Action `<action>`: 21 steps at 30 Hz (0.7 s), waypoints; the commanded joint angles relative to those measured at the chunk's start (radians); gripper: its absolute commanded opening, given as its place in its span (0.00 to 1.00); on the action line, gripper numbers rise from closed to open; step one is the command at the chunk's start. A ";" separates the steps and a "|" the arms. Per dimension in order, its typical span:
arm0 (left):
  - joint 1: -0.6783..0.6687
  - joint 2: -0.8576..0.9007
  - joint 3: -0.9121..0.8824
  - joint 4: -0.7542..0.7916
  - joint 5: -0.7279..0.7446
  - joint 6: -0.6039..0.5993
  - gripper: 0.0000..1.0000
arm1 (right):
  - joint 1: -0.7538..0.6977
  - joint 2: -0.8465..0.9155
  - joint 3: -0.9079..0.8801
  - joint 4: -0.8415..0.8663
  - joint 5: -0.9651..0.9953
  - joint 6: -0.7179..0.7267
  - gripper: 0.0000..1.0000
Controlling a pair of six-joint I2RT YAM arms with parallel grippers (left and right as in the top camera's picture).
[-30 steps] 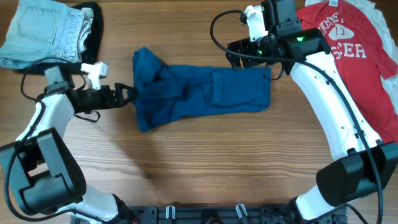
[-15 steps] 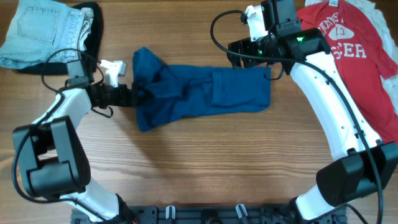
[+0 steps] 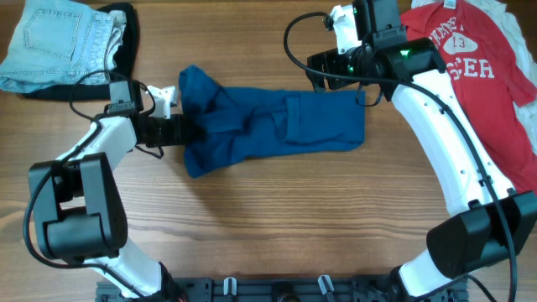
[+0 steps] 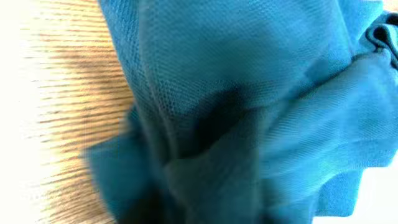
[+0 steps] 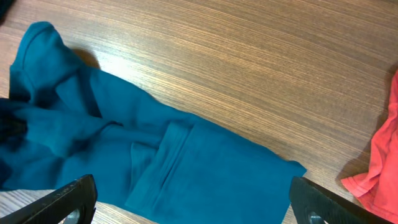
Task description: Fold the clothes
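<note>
The dark blue shirt lies crumpled lengthwise on the wooden table, with its left end bunched up. My left gripper is pushed into that bunched left edge and is closing on a fold of it. In the left wrist view the blue fabric fills most of the frame and hides the fingers. My right gripper hovers open above the shirt's far edge; the right wrist view shows its wide-spread fingers with the shirt below them. The red T-shirt with white lettering lies flat at the far right.
Folded pale jeans lie at the far left corner with a black garment beside them. An edge of the red T-shirt shows at the right of the right wrist view. Bare wood runs in front of the shirt.
My left arm slid right from beside the shirt until its gripper reached the bunched left edge, and it is closing there. The right arm has stayed still.
</note>
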 commanded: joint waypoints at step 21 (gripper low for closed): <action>-0.077 -0.217 0.382 -0.539 -0.380 -0.105 0.04 | -0.002 0.185 -0.063 0.026 -0.317 0.038 0.04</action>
